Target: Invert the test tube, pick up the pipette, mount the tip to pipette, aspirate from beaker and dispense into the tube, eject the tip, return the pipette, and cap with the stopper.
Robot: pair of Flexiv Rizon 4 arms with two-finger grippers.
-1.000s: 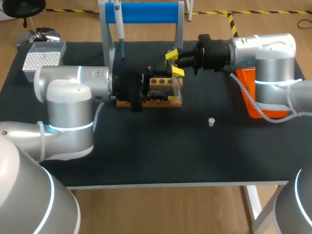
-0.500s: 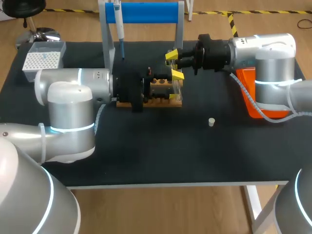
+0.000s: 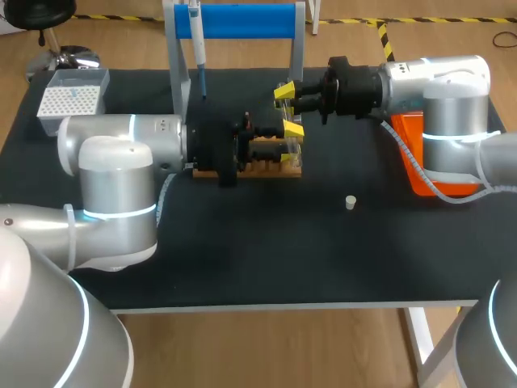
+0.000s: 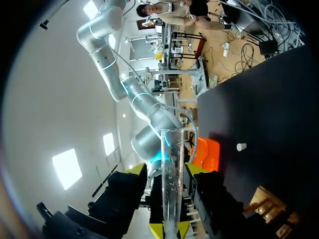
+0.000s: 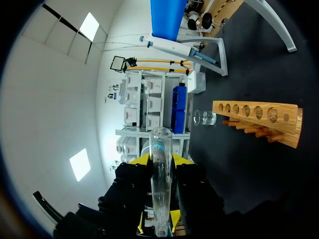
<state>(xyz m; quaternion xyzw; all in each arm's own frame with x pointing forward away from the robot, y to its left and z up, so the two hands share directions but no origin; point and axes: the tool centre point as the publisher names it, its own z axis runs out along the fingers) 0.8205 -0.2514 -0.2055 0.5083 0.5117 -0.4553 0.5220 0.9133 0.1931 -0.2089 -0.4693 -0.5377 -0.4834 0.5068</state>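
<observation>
My left gripper (image 4: 167, 170) is high above the wooden rack (image 3: 279, 167) with its fingers closing, and the glass tube (image 4: 172, 149) lies level between them with a gap showing beside it. My right gripper (image 5: 160, 159) comes in from the opposite side and is clenched on that same tube, its rounded end poking out past the yellow tips. Further right, the small stopper (image 3: 350, 202) stands alone on the table (image 3: 242, 259)

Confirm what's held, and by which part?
The test tube: right gripper shut on its shaft, rounded end sticking out. The left gripper is at the tube too; its hold cannot be told.
</observation>
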